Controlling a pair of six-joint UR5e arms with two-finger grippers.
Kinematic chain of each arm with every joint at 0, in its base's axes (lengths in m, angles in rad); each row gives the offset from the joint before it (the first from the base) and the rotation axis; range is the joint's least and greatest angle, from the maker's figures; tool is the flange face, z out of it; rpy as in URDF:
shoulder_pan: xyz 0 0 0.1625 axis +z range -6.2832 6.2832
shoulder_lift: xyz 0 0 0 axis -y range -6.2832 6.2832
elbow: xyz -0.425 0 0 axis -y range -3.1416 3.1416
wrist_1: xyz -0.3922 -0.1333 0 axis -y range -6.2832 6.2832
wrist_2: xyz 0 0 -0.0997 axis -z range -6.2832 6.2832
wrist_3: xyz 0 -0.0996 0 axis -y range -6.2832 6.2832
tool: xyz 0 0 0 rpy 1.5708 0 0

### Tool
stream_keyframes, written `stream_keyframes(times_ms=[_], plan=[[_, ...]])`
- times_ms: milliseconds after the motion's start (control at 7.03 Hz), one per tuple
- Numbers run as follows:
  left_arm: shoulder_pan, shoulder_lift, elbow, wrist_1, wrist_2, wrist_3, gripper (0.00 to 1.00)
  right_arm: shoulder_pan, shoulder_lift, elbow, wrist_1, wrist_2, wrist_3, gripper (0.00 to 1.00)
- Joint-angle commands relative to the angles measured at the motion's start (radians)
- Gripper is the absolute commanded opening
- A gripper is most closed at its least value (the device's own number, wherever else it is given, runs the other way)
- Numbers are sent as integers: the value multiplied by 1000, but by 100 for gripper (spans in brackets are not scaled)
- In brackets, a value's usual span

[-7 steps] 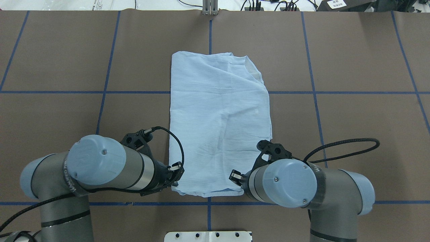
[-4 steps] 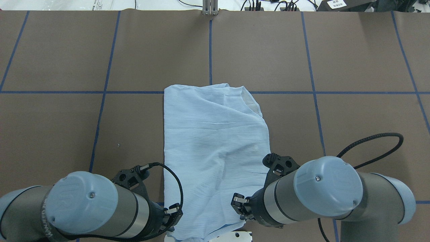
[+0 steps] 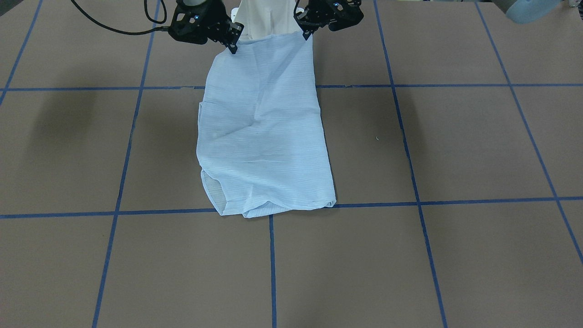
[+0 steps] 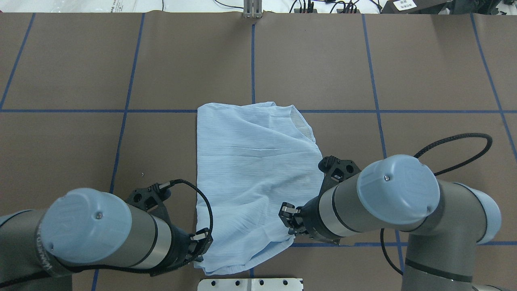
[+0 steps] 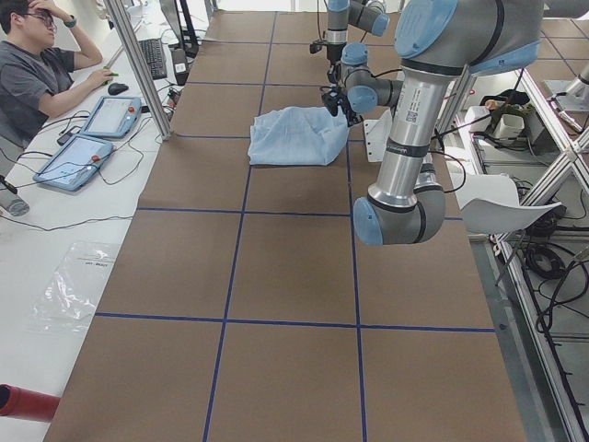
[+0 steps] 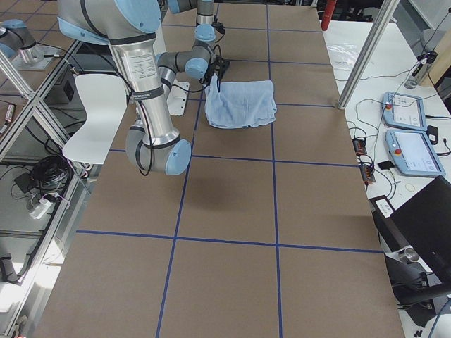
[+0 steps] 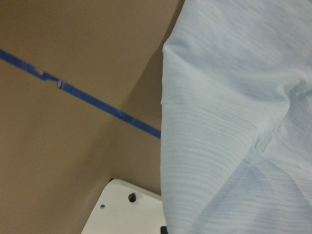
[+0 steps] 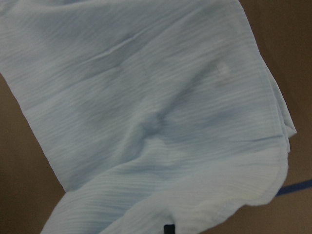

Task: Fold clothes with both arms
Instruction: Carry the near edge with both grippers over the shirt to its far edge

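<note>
Fingers of left gripper (image 4: 202, 242) and right gripper (image 4: 288, 218) clamp the shirt (image 4: 250, 161).
We see its 6 o'clock edge aloft, its 12 o'clock end flat on the table (image 4: 80, 60).

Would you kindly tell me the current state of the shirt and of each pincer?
shirt: folded into a long strip, collar end lying flat, robot-side end raised.
left pincer: shut on one raised corner of the shirt.
right pincer: shut on the other raised corner.
</note>
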Motion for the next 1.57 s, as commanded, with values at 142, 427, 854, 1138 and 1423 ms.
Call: stream_keyframes(times_ms=[142,427,854,1138,1423], plan=[[-209,-111,221,-49,-54,134,0,173,176,-242,3,0,-184,0],[-274,-152,370,-160,-55,156,0,232,251,-432,5,3,-310,0],[-321,-220,576,-305,-54,177,0,246,365,-626,44,6,-338,0],[-348,-240,644,-343,-54,205,0,258,376,-700,123,7,-336,0],[-351,-242,699,-403,-51,206,0,266,375,-705,123,7,-336,0]])
